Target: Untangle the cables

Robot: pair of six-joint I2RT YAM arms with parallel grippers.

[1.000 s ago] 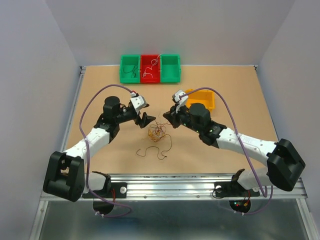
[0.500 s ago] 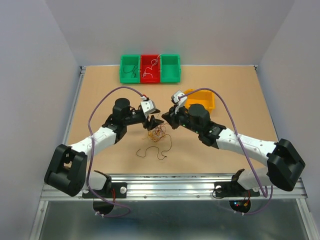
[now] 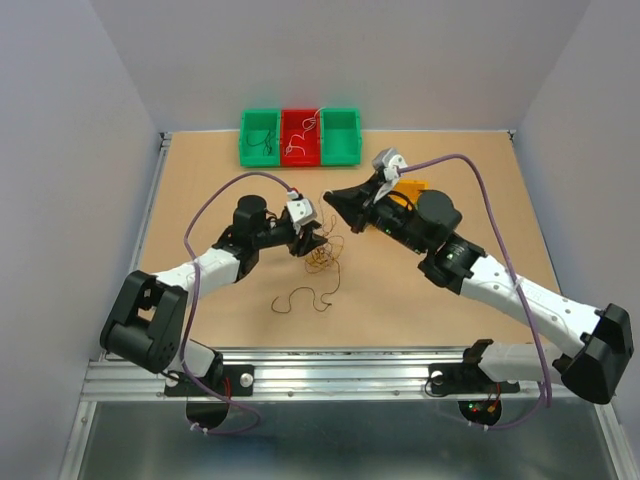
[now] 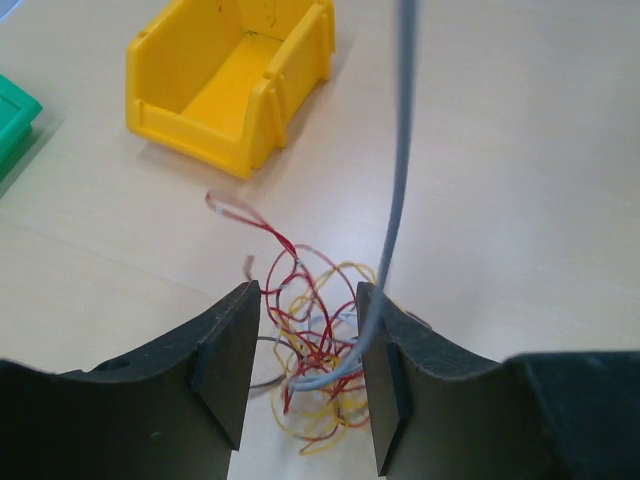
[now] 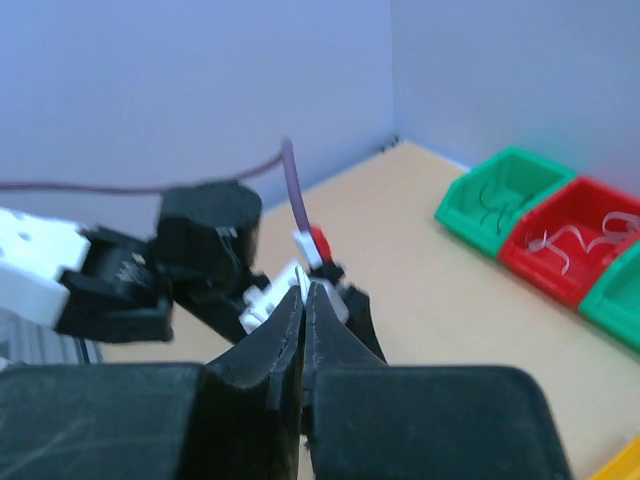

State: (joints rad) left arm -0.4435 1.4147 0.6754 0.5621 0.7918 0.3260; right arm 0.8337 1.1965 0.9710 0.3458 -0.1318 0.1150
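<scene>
The cables are a small tangle of red, yellow and pale wires on the table, also seen in the left wrist view as cables. My left gripper is low over the tangle, open, its jaws standing on either side of the wires with a gap left. One grey-white strand rises taut from the tangle and leaves the top of that view. My right gripper is raised above and behind the tangle, jaws pressed shut; the strand leads up toward it.
A loose dark wire lies curled in front of the tangle. A yellow bin sits behind the right arm. Two green bins and a red bin with wires in them line the back edge.
The left gripper moved right to the tangle and its jaws narrowed around it. The right gripper lifted up and back from the tangle, drawing a pale strand upward.
</scene>
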